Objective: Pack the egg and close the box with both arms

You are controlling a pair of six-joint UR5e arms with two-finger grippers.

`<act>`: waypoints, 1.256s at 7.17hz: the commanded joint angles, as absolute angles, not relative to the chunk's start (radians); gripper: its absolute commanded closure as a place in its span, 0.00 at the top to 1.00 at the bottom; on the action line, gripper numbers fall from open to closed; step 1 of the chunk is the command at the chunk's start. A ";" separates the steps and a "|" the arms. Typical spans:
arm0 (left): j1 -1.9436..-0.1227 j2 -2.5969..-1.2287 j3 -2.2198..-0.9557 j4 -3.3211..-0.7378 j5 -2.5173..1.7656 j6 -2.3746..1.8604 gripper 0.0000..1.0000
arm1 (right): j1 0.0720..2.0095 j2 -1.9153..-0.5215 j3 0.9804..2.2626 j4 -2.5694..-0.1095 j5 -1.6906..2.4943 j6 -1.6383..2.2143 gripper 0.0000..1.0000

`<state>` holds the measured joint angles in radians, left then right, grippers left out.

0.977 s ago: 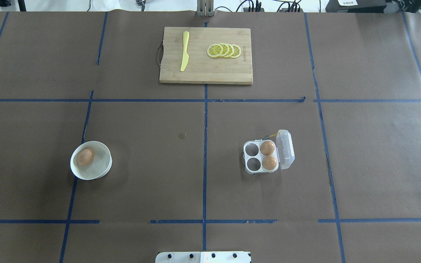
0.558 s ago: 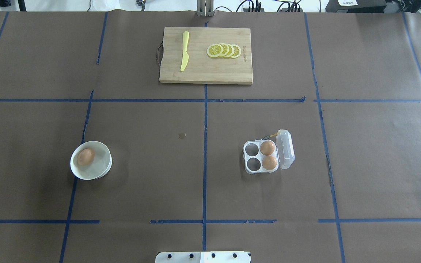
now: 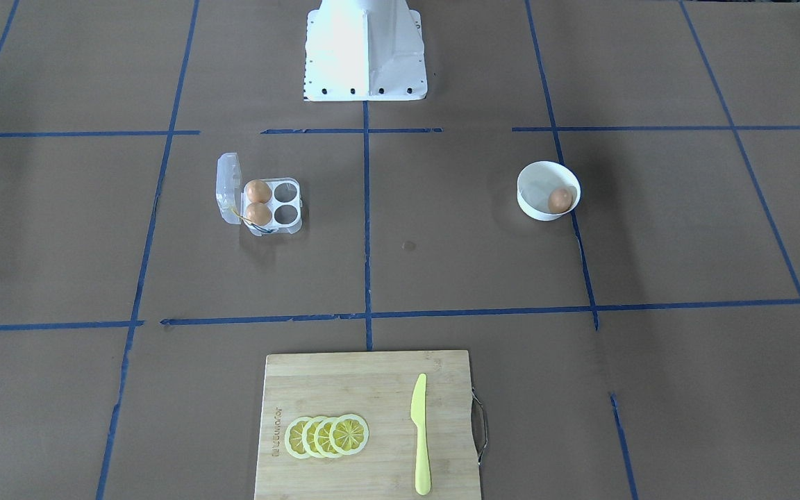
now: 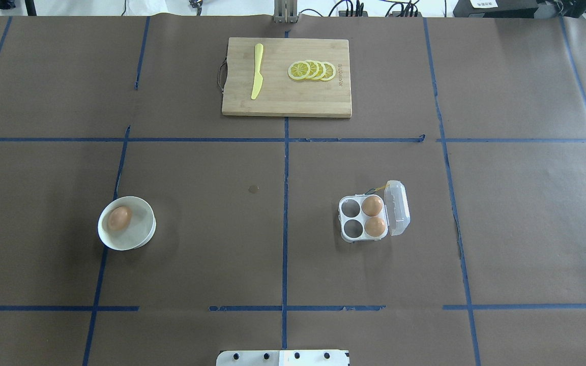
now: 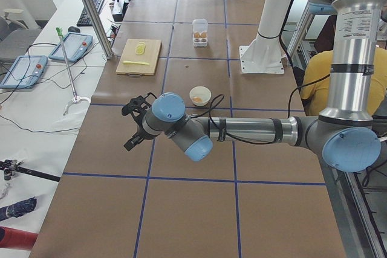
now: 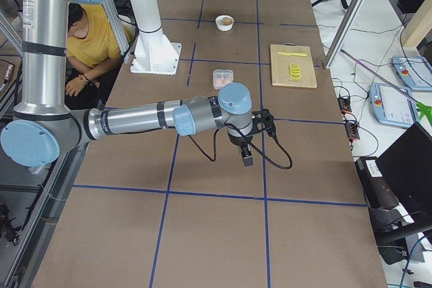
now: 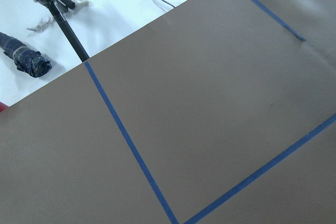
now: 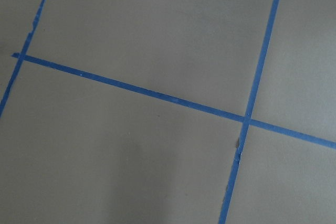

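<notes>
Showing only side-on, left gripper [image 5: 134, 132] and right gripper [image 6: 247, 152] look indistinct.

I see the table [image 4: 196, 244] covered in matt brown paper. The box [image 4: 363, 217] is clear glossy plastic; the cutting board [image 4: 283, 99], top centre, is smooth pale wood.

One tan-brown egg [image 4: 119, 218] lies on its side in the white bowl [image 4: 139, 231], well off at 9 o'clock from the box [image 4: 362, 217] in the overhead view. The box, clear plastic with four cells, sits on the table [image 4: 222, 254]. Its lid [image 4: 398, 207] is hinged open along the 3 o'clock edge, with a thin yellow string [image 4: 382, 188] at 12 o'clock. Two matching eggs [image 4: 372, 206] fill the 3 o'clock cells; the 9 o'clock pair holds none. The left arm [image 5: 242, 130] and the right arm [image 6: 135, 121] stretch out low and level above the table, well apart from egg and box.
</notes>
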<state>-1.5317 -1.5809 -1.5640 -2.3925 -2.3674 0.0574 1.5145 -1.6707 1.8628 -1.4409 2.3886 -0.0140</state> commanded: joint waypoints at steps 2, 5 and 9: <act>-1.390 -1.574 -1.633 -2.427 -2.353 -0.184 1.00 | 1.470 -1.654 1.873 -1.439 2.393 -0.014 1.00; -1.144 -1.470 -1.869 -2.428 -2.227 -0.455 1.00 | 1.468 -1.657 1.873 -1.439 2.395 -0.014 1.00; -0.757 -1.466 -1.959 -2.428 -1.973 -0.773 0.84 | 1.468 -1.663 1.870 -1.440 2.395 -0.015 1.00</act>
